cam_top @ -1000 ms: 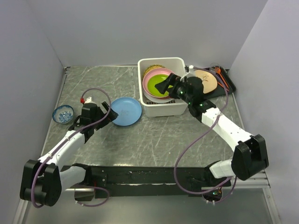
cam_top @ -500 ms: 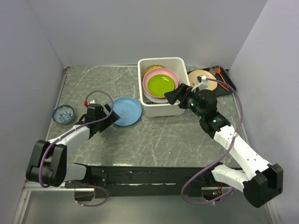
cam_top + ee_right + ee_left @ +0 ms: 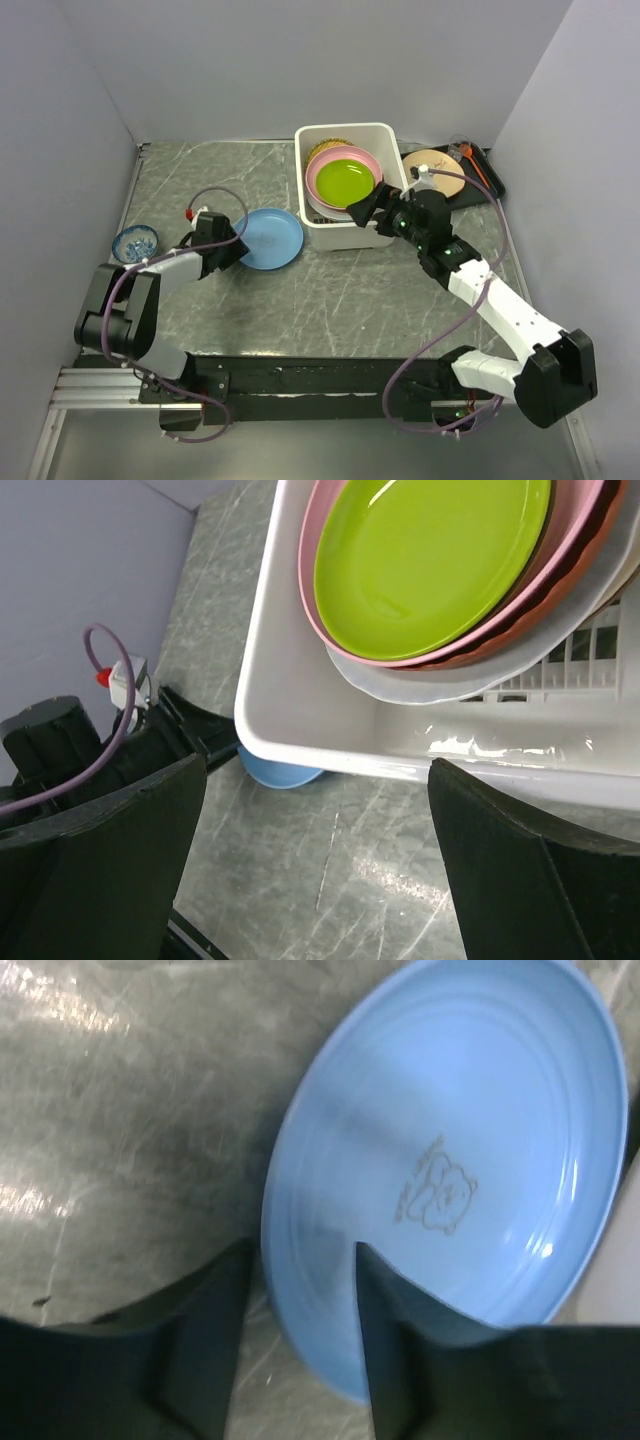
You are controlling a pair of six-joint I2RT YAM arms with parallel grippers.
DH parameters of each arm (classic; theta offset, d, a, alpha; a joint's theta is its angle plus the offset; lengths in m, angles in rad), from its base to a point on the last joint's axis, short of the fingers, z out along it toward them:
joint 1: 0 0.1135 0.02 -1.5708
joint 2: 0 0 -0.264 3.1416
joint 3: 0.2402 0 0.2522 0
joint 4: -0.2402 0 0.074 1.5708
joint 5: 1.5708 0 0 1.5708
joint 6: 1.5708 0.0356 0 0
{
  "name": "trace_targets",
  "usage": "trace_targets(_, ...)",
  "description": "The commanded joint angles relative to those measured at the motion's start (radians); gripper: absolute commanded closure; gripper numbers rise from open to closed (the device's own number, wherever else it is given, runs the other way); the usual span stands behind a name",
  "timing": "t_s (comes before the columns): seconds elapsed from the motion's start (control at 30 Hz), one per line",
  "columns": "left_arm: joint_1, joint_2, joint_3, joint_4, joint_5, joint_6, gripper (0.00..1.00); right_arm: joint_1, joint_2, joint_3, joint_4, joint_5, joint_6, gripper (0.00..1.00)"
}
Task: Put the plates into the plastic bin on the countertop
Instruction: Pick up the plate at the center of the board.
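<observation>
A light blue plate lies on the grey-green countertop, just left of the white plastic bin. My left gripper is at its left rim, half open, with one finger over the plate's inside and the other outside the rim. A sliver of countertop shows between the outer finger and the rim. In the bin, a green plate tops a stack with a pink plate. My right gripper hangs wide open and empty by the bin's near wall.
A small blue patterned bowl sits at the far left near the wall. A flat black tray at the back right carries a cream plate and an orange utensil. Walls close in on three sides.
My left gripper has come down onto the blue plate's rim and its jaws have narrowed. My right gripper has drawn back out of the bin to its near wall.
</observation>
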Motion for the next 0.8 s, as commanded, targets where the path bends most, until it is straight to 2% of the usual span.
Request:
trace_targets(0.0,0.000,0.102,0.075,-0.016,-0.028,0.054,0.62,0.011,0.054,0.041,0.062,-0.032,0.006,0.02)
trace_targets(0.03,0.002,0.121,0.088,-0.017,-0.031,0.054,0.84,0.012,0.058,0.046,0.057,-0.032,0.005,0.02)
trace_targets(0.13,-0.003,0.158,0.088,-0.017,-0.036,0.053,0.99,0.017,0.047,0.018,0.062,-0.028,0.008,0.02)
trace_targets(0.53,-0.003,0.058,0.080,-0.072,-0.059,0.024,0.99,0.015,-0.129,-0.071,-0.003,0.034,0.012,0.01)
trace_targets(0.77,0.005,-0.120,0.056,-0.155,-0.105,0.007,0.99,0.021,-0.131,-0.059,0.000,-0.009,0.019,0.01)
